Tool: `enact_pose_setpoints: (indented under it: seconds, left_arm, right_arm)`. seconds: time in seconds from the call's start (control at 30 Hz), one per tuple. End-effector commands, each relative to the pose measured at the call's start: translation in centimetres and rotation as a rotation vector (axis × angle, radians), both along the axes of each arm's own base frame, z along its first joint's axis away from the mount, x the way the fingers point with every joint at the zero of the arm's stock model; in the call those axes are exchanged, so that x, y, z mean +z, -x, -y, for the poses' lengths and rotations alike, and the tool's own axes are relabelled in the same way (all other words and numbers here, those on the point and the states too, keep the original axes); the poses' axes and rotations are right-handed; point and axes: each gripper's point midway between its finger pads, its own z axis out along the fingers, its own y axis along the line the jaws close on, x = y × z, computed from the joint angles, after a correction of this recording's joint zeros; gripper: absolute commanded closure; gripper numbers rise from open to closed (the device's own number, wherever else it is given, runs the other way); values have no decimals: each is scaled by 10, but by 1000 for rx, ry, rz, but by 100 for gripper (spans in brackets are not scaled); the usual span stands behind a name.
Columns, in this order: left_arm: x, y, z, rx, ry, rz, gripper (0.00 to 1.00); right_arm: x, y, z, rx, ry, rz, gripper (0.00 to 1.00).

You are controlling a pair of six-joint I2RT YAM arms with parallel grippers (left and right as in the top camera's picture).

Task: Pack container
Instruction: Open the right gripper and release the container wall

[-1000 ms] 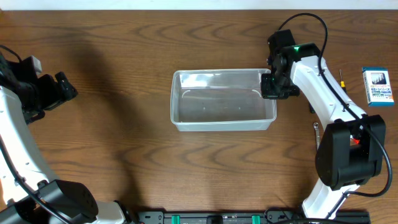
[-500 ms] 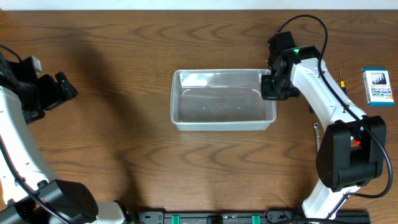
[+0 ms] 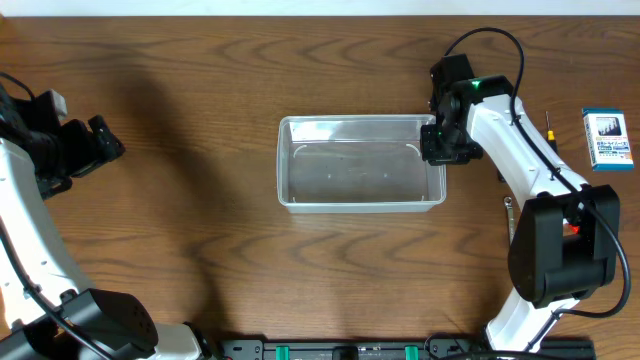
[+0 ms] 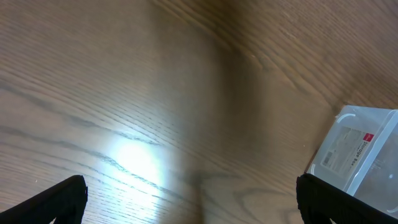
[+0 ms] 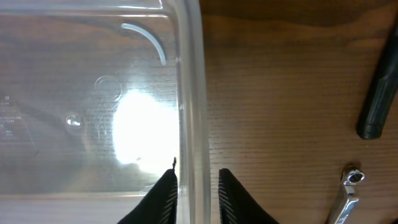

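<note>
The clear plastic container [image 3: 360, 122] sits empty at the table's middle. My right gripper [image 3: 438, 141] is at its right end wall. In the right wrist view the gripper [image 5: 198, 186] straddles the container's rim [image 5: 189, 93], one finger inside and one outside, shut on the wall. My left gripper [image 3: 104, 141] is far to the left, open and empty above bare wood. In the left wrist view the left gripper [image 4: 193, 205] has its fingers wide apart, and the container [image 4: 360, 155] shows at the right edge.
A small blue box [image 3: 608, 139] lies at the far right. A screwdriver [image 3: 548, 128] and a small wrench [image 3: 509, 215] lie right of the container. The right wrist view shows the screwdriver's black handle [image 5: 380, 93] and the wrench [image 5: 348, 193].
The container has shifted slightly toward the front and right, together with my right gripper on its wall. The left arm has not moved.
</note>
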Motion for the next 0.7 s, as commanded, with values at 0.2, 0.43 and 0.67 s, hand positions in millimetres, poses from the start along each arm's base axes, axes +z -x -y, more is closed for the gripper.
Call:
enact_pose_setpoints:
  seconds: [0.2, 0.43, 0.67]
  left_arm:
    - [0, 0, 1, -12, 5, 2, 2]
    - [0, 0, 0, -12, 4, 5, 2]
    - [0, -1, 0, -12, 2, 8, 2]
  right_arm:
    - [0, 5, 2, 5, 19, -13, 78]
    - [4, 0, 1, 5, 14, 7, 77]
    - [35, -18, -7, 20, -32, 98, 62]
